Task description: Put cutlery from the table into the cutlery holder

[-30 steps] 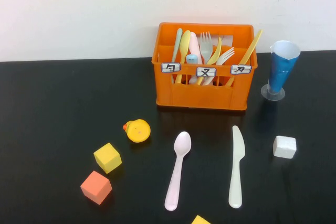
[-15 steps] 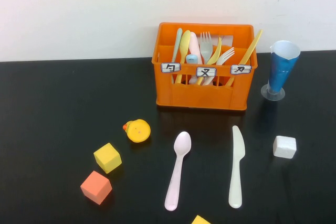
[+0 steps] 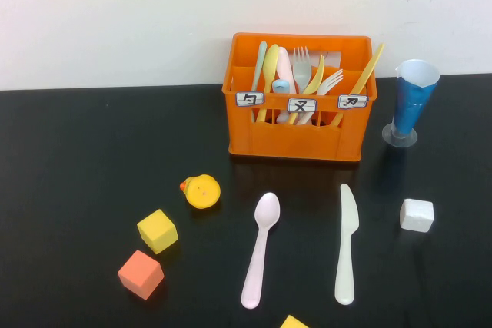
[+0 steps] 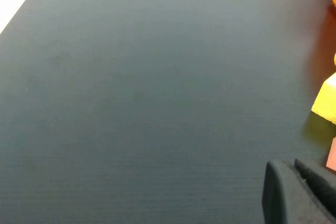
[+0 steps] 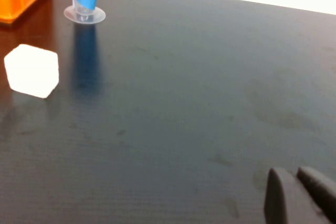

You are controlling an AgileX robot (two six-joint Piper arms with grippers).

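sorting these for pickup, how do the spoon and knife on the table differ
The spoon is pale pink with a rounded bowl; the knife is cream-white with a flat blade. The spoon leans slightly; the knife lies straighter. Both lie loose on the table before the cutlery holder. Left gripper and right gripper are nowhere near them.

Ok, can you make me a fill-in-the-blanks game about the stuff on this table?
1. The pink spoon lies to the ____ of the white knife.
2. The cutlery holder is colored ____.
3. The blue cup stands to the holder's ____.
4. The yellow duck sits on the black ____.

Missing words: left; orange; right; table
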